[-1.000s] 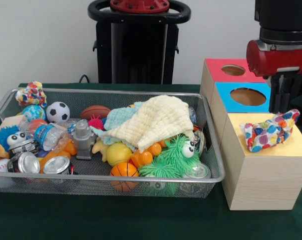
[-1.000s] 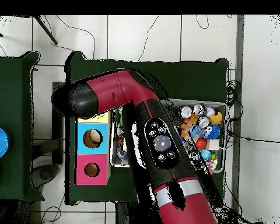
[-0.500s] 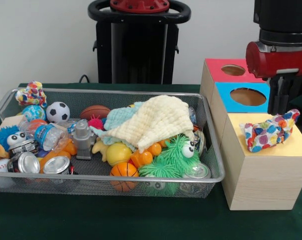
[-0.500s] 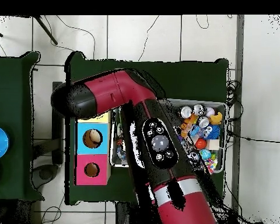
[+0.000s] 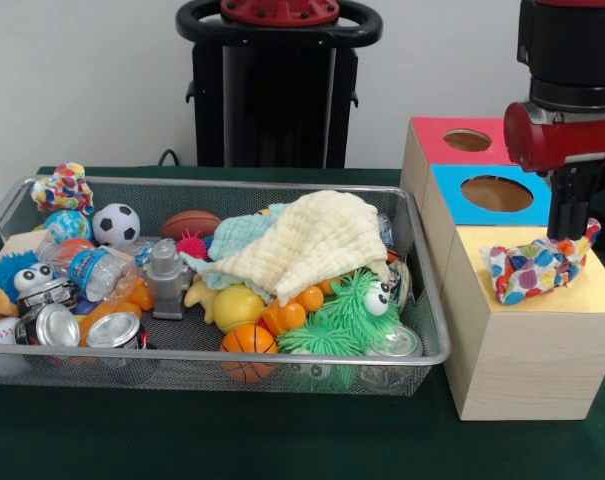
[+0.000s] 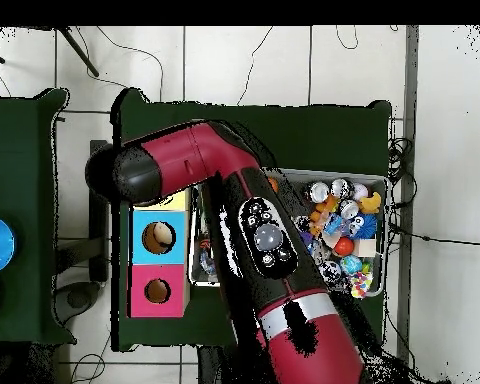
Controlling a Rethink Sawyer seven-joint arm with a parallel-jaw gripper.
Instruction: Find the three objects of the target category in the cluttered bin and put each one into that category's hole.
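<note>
The arm (image 6: 239, 235) is clad in glossy red shells joined by black sections. A rounded black cap is seen at its elbow end (image 6: 119, 175). A black oval panel (image 6: 264, 235) is set into the upper face of the link, with a grey round knob at its middle and small pale buttons around it. A white band (image 6: 294, 320) is wrapped around the link nearer the base. In the front view, a black cylinder is stacked over a red collar (image 5: 562, 135), below which a narrow black part (image 5: 572, 200) is fitted.

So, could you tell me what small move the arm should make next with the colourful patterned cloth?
Probably move down to it. The colourful patterned cloth lies crumpled on the yellow box top, covering its hole, with the gripper at its upper edge; whether it grips cannot be told.
</note>
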